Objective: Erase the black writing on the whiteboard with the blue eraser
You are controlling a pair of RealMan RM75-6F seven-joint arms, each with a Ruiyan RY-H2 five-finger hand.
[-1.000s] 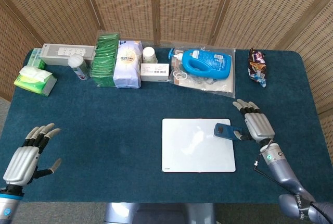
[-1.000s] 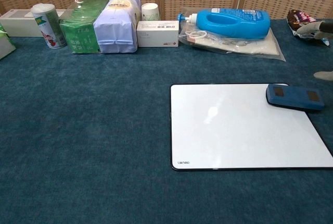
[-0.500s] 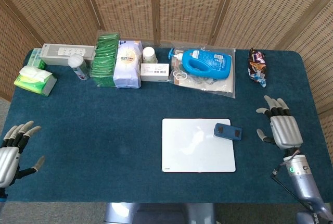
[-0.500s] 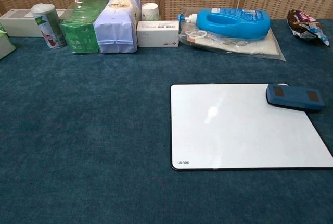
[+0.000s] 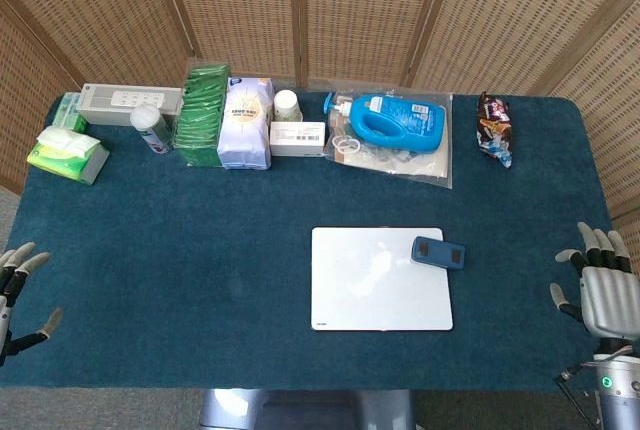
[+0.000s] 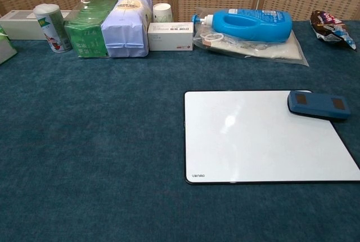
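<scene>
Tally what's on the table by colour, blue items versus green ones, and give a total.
Blue: 2, the blue eraser and the blue detergent bottle.
Green: 3, the green packet stack, the green wipes pack and the green box behind it.
Total: 5.

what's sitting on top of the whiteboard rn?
Only the blue rectangular eraser, lying flat at the far right corner of the white whiteboard and overhanging its right edge. The visible surface shows no writing; the patch under the eraser is covered.
</scene>
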